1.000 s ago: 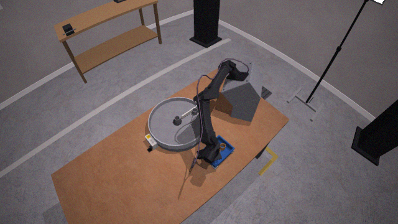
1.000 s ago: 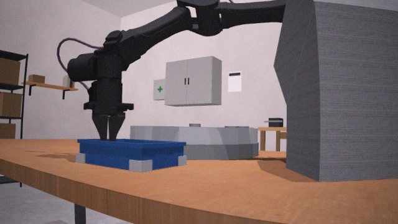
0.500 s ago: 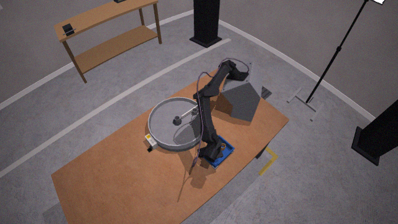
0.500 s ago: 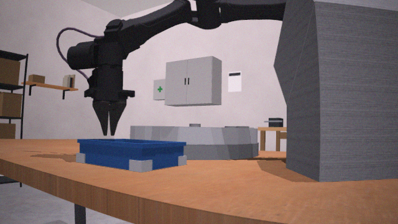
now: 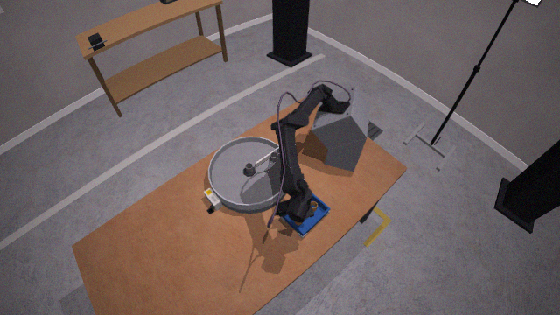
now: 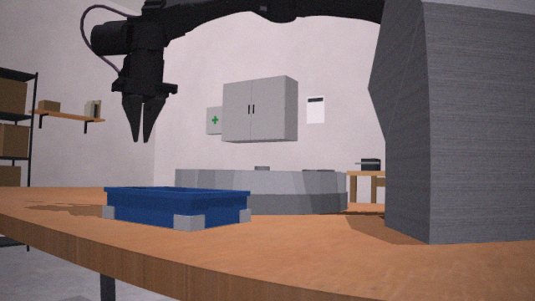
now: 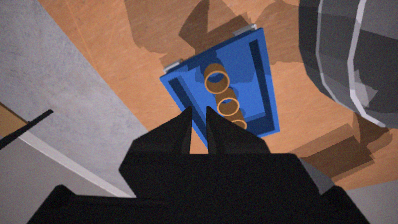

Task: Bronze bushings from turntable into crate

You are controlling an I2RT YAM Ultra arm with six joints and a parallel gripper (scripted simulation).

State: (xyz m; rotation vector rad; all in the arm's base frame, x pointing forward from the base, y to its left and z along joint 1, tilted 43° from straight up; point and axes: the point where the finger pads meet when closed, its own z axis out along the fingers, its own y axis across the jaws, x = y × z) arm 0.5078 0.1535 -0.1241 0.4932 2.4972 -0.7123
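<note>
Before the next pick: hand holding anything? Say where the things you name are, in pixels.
Empty: the exterior view shows a bare gap between the slightly parted fingertips of the hand [image 6: 140,141] [image 7: 200,107].

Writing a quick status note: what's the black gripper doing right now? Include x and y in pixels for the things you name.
Black two-fingered gripper [image 6: 140,141] [image 7: 199,111]: nearly closed, narrow gap between fingertips, holding nothing, above the blue rectangular crate [image 6: 146,209] [image 7: 270,80].

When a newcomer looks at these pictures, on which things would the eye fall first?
Probably first on the bright blue crate on the wooden table, with three bronze bushings standing inside in the wrist view. Next, the black gripper hanging above it, and the round grey turntable beside the crate.
</note>
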